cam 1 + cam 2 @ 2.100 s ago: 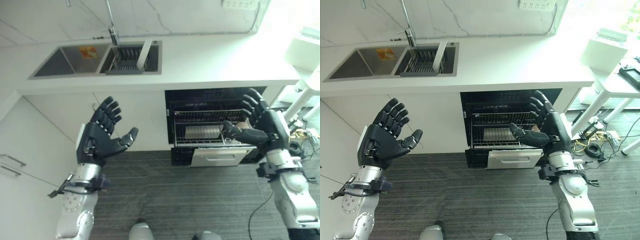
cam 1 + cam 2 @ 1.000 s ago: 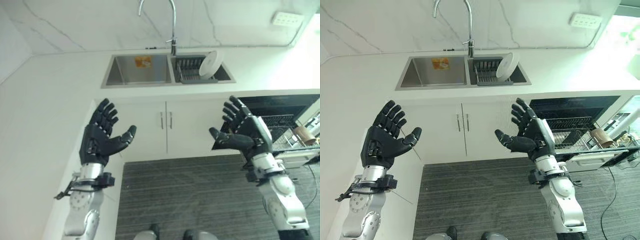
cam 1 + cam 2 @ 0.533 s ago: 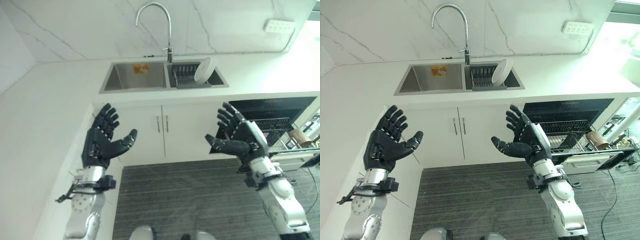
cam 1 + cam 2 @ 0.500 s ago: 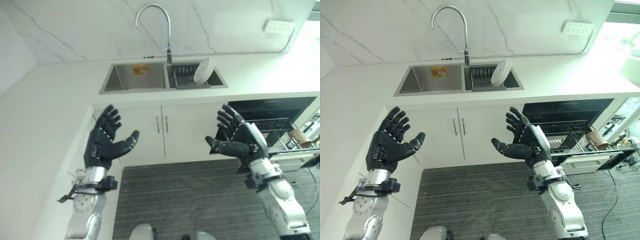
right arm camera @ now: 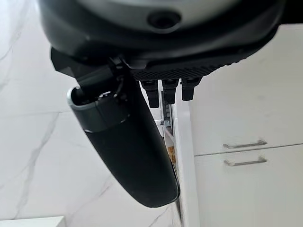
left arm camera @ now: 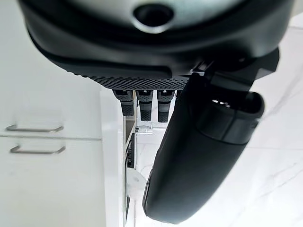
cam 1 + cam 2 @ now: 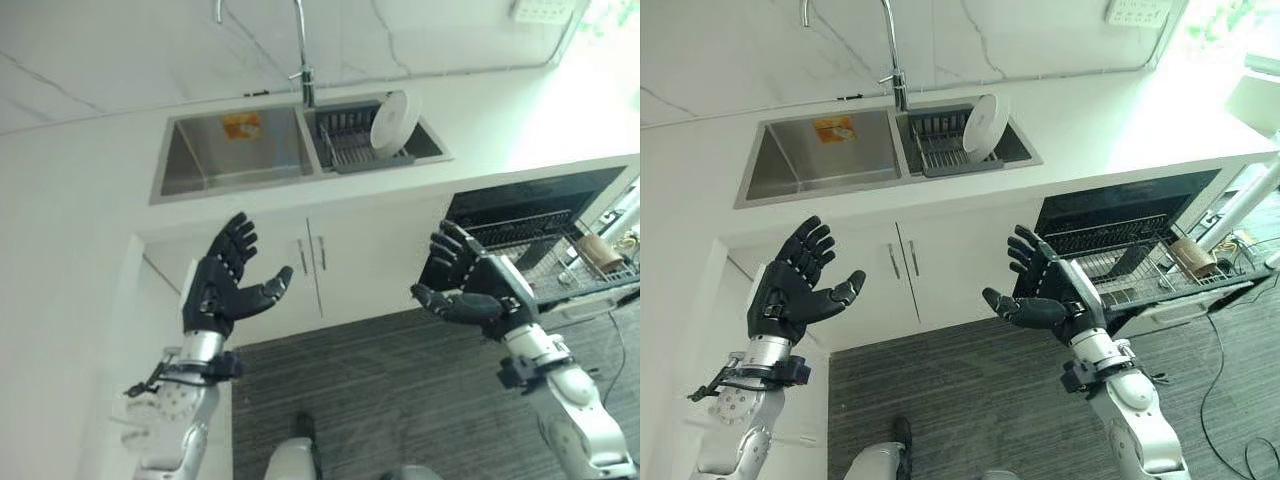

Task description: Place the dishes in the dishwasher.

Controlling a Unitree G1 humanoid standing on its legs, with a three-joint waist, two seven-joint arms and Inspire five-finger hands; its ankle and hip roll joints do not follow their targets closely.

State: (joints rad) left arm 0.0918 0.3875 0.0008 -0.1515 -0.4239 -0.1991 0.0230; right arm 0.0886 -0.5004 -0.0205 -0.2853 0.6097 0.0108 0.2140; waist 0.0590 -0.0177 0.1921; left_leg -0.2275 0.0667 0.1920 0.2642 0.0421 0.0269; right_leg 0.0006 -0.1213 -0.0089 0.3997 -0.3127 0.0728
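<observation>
a white tabletop (image 7: 1120, 125) runs across the far side of the room under a pale marble-veined wall (image 7: 740, 50), with a white socket strip (image 7: 1137, 12) fixed to the wall at the right. a double steel sink (image 7: 800, 155) is set into the tabletop, a curved tap (image 7: 895, 70) rising behind the divider between its basins. the left basin is bare apart from a small orange sticker (image 7: 835, 128); the right basin holds a dark dish rack (image 7: 945, 145), and a white plate (image 7: 980, 125) stands on edge in that rack, leaning at its right end. below the sink are white cabinet doors (image 7: 930, 265) with slim metal handles. to the right of them the dishwasher (image 7: 1120, 215) stands open as a dark cavity, its wire rack (image 7: 1140, 262) pulled out over the grey ribbed floor (image 7: 970, 400); a brownish object lies at the rack's right end, too small to identify.

the left hand (image 7: 790, 285) is raised in front of the cabinet doors, palm facing inward, fingers spread and straight, holding nothing. the right hand (image 7: 1050, 295) is raised near the dishwasher's left edge, fingers likewise extended and thumb pointing inward, empty. both are well apart from the plate. the left wrist view shows straight fingertips (image 6: 144, 104) at the counter's edge and the thumb (image 6: 199, 156) against the marble wall; the right wrist view shows the same for its own thumb (image 5: 125, 142).
</observation>
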